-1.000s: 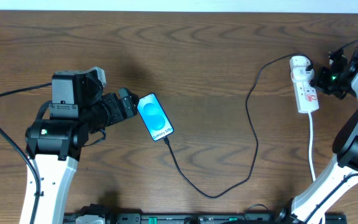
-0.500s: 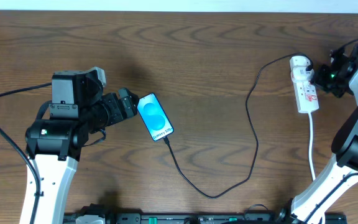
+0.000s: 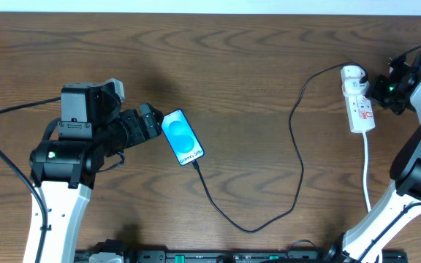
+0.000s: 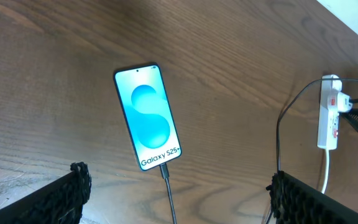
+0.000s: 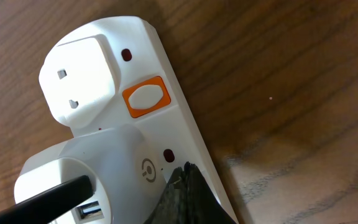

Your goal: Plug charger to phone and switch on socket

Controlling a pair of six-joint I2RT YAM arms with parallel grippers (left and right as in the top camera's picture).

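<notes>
**Overhead:** Over the last second nothing moved except a slight shift of the right pincer (image 3: 383, 90). The phone (image 3: 182, 137) lay on the bench (image 3: 240, 66) with the charger (image 3: 251, 230) seated in its lower edge. The left pincer (image 3: 152, 123) stood wide open beside it.

**Left wrist:** The charger tip was confirmed inserted.

**Right wrist:** The closed right pincer pressed the socket (image 5: 166, 124) face beside the white adapter (image 5: 92, 168). Switching was possibly incomplete.

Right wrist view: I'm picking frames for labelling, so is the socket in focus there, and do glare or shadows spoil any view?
Right wrist: socket sharp, the right gripper tips dark and soft at the bottom, pale glare on the table lower right. Left wrist: phone screen bright, its text still legible. Overhead: even light, no strong glare.
</notes>
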